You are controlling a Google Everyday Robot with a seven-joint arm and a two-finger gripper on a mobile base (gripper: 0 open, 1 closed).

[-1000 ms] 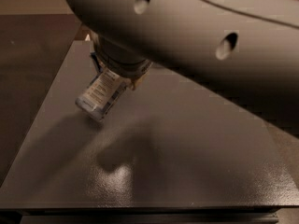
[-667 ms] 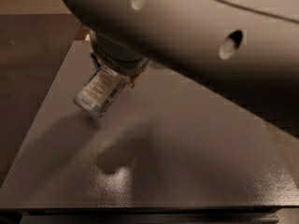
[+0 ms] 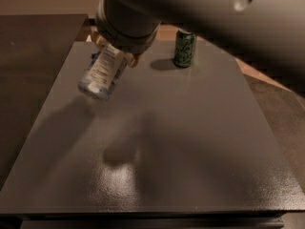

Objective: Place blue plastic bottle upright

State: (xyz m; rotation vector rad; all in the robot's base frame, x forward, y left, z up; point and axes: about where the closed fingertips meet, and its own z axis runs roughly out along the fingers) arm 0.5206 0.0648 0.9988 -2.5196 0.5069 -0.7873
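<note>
The blue plastic bottle is a small clear bottle with a pale blue-and-white label. It hangs tilted in the air over the left back part of the grey table, its base pointing down and left. Its cap end is hidden in my gripper, which is shut on the bottle's upper part, under the wide grey arm that fills the top of the camera view. The bottle's shadow lies on the table below it.
A green drink can stands upright at the back of the table, right of the gripper. The table's left edge borders a dark surface, and the front edge runs along the bottom of the view.
The arm has lifted up and back, which uncovers the green can and more of the table. The bottle stays held in the gripper at a similar tilt.
</note>
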